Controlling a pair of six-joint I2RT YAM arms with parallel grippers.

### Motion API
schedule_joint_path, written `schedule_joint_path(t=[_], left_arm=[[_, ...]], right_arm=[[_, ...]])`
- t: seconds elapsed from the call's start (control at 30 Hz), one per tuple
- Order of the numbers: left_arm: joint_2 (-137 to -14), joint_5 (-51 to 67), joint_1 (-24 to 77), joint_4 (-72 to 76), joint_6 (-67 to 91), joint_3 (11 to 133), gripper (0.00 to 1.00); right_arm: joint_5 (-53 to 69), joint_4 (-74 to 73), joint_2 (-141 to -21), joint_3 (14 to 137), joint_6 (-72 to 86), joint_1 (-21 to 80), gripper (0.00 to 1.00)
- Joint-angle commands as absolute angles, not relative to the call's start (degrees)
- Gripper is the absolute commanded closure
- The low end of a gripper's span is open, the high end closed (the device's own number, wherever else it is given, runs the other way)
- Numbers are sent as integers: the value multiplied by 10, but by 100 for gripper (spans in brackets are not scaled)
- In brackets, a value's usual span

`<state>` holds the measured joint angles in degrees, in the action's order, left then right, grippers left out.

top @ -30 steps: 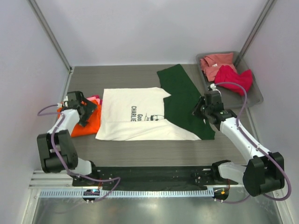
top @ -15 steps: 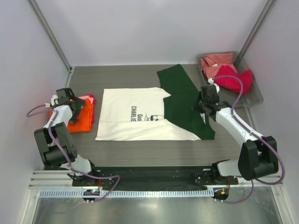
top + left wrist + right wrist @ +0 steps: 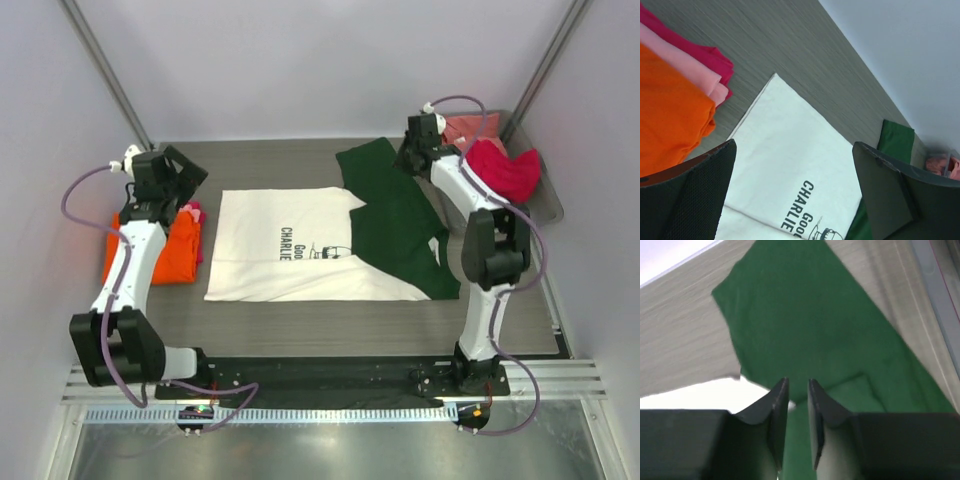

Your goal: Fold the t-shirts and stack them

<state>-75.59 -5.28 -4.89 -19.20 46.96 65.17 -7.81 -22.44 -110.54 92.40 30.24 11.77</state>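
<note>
The cream t-shirt [image 3: 290, 245] with the Charlie Brown print lies flat mid-table, its dark green sleeves [image 3: 390, 210] spread to the right. It also shows in the left wrist view [image 3: 790, 150]. A stack of folded tees lies at the left: orange [image 3: 165, 250] on top, with pink [image 3: 690, 67] and crimson [image 3: 705, 52] edges under it. My left gripper [image 3: 165, 178] is open and empty, raised over the stack's far end, as the left wrist view [image 3: 795, 200] shows. My right gripper [image 3: 412, 152] hovers over the far green sleeve [image 3: 800, 315], jaws nearly together and empty.
A grey tray [image 3: 535, 210] at the back right holds a salmon tee [image 3: 470, 128] and a crimson tee [image 3: 500, 168]. The enclosure walls stand close on the left, right and back. The right arm reaches along the tray's left side.
Both arms swung toward the back of the table. The left gripper rose from the orange stack. The right gripper moved from the near sleeve to the far sleeve tip.
</note>
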Motion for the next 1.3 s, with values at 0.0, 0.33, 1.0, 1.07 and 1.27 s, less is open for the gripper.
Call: schedule_joint_path(t=[0.0, 0.33, 1.0, 1.07, 1.27], left_arm=[[-803, -8, -45, -166, 454, 675, 0], [-903, -48, 19, -130, 411, 730, 0], [-1164, -62, 25, -169, 369, 891, 7], [-1197, -69, 25, -189, 369, 918, 9], [-1245, -99, 25, -232, 360, 969, 13]], right_arm=[[-59, -246, -1196, 1066, 288, 97, 70], [-109, -325, -1490, 1448, 234, 89, 38], [-181, -252, -1582, 1444, 211, 95, 51], [-194, -253, -1585, 1444, 200, 96, 54], [-195, -257, -1587, 1443, 184, 102, 89]])
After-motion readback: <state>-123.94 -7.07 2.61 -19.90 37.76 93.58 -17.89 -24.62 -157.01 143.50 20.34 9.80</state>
